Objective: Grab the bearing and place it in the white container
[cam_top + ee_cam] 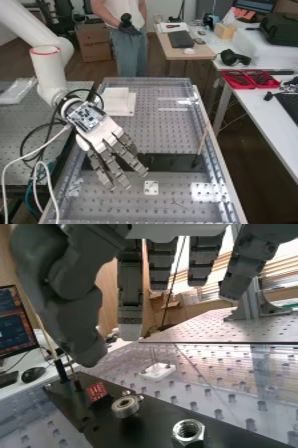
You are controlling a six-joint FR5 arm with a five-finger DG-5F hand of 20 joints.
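Bearing [125, 407] sits on black plate [156, 426], robot hand [103, 137] spread above bench [173, 131], desk [170, 54] beyond.

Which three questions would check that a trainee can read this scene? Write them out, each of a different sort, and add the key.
1. True or false: the robot hand has its fingers extended, not curled round the bearing.

2. Multiple choice: in the wrist view, what colour is the plate under the bearing?
a) White
b) Black
c) Red

3. Fill in the missing word: the hexagonal metal piece near the bearing, with a threaded hole, is a ____.

Key: 1. True; 2. b; 3. nut
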